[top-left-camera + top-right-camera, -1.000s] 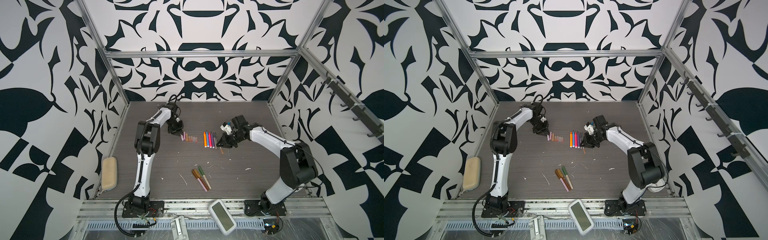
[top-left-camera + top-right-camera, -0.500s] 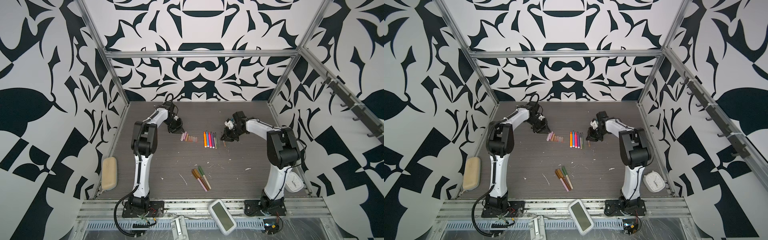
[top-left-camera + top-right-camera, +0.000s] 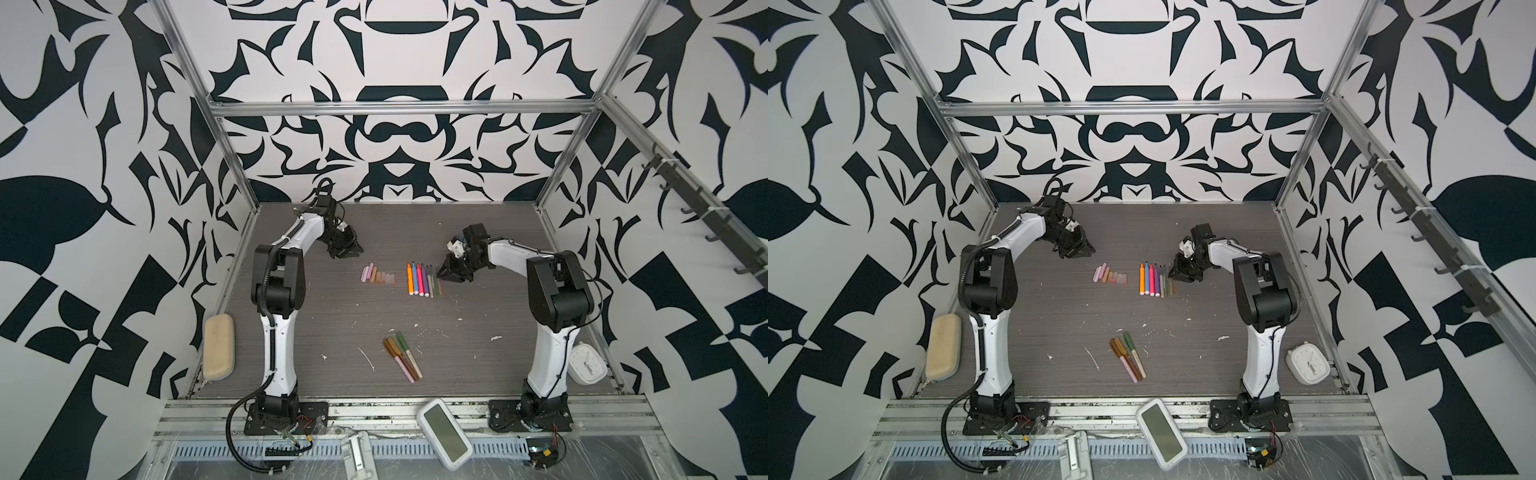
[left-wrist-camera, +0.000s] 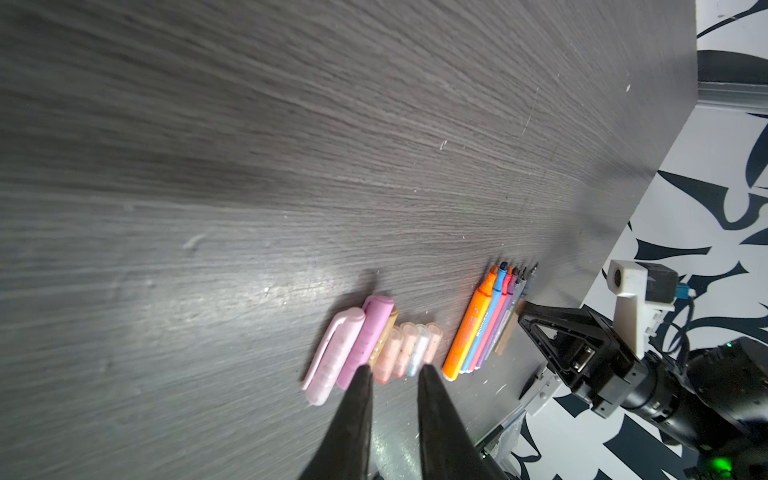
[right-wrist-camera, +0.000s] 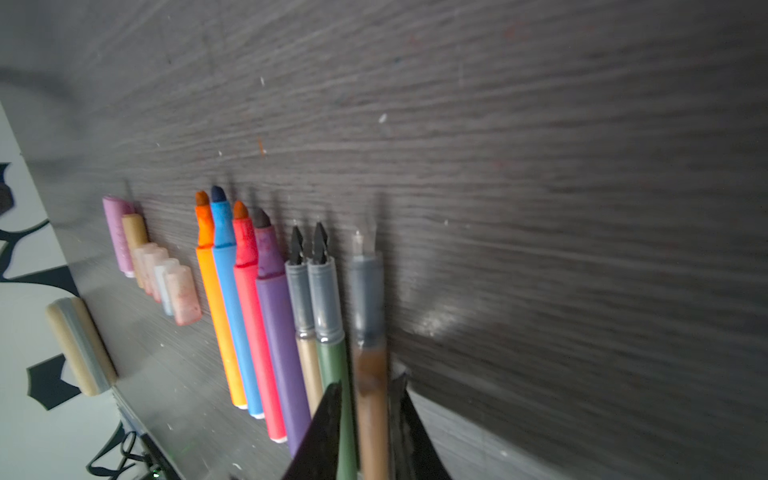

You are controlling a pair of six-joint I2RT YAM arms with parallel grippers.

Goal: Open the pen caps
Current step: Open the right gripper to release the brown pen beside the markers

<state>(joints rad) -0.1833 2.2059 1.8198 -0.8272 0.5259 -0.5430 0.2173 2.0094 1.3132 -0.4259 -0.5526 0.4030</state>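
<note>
Stubby translucent plastic caps (image 3: pixel 377 275) and uncapped felt-tip pens (image 3: pixel 422 279), rowed on grey woodgrain worktop (image 3: pixel 395 232).
Left fingers (image 4: pixel 353 424) parted, empty; right fingers (image 5: pixel 324 432) slack astride brown barrel (image 5: pixel 371 399); orange barrel (image 4: pixel 467 332) print unreadable.

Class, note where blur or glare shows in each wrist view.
Left wrist view: the dark wood-grain table shows motion streaks and a glare patch. Right wrist view: the slim brown pen between the black fingers is smeared; the coloured pens look sharper.

My left arm (image 3: pixel 277 353) and right arm (image 3: pixel 547 353) wear glossy white shells between bulky black joints. A black ribbed cable (image 3: pixel 231 419) loops from my left base. My left claw (image 4: pixel 395 370) has black tapered fingers (image 4: pixel 353 424).
</note>
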